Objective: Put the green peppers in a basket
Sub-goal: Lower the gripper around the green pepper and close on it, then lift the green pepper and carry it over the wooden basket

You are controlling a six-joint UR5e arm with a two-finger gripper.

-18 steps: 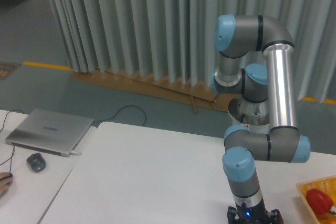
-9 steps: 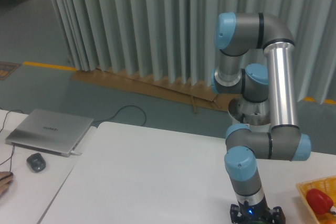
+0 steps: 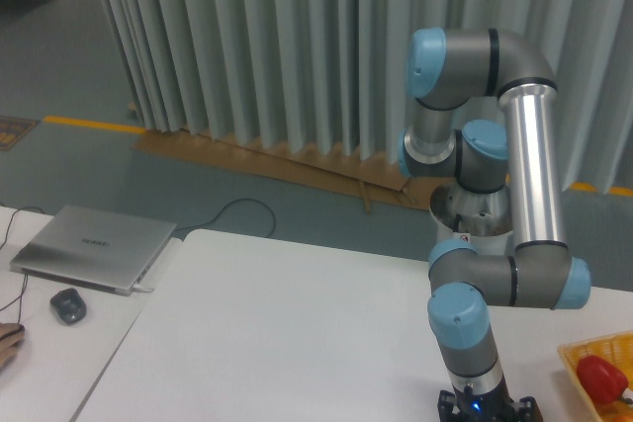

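One UR5e arm point(image 3: 529, 160) stands folded at the right of the white table point(image 3: 287, 333), its silver upper link upright and its blue-capped joints stacked above the wrist. The wrist points straight down at the bottom edge of the view, where only the black top of the gripper point(image 3: 482, 410) shows, with a small blue light on it. Its fingers are cut off by the frame, so I cannot tell whether they are spread or closed, nor whether they hold anything.

One basket point(image 3: 593, 363) shows, as an orange-yellow corner at the lower right edge of the table. In it lies one glossy red pepper point(image 3: 603, 379), with a pale scrap just beside it at the frame's edge. No green pepper can be seen anywhere in this view.

On the white table at the left there is one closed silver laptop point(image 3: 91, 246), with one dark mouse point(image 3: 67, 304) near its front corner. Thin dark cables point(image 3: 223, 214) run from the laptop across the floor. A sliver of one human hand point(image 3: 8, 339) shows at the far left edge.

Compared with a second ago, the wrist and gripper have shifted slightly to the right and sunk lower, so less of the gripper shows. The hand at the left is about where it was. Basket, red pepper, laptop and mouse lie as before.
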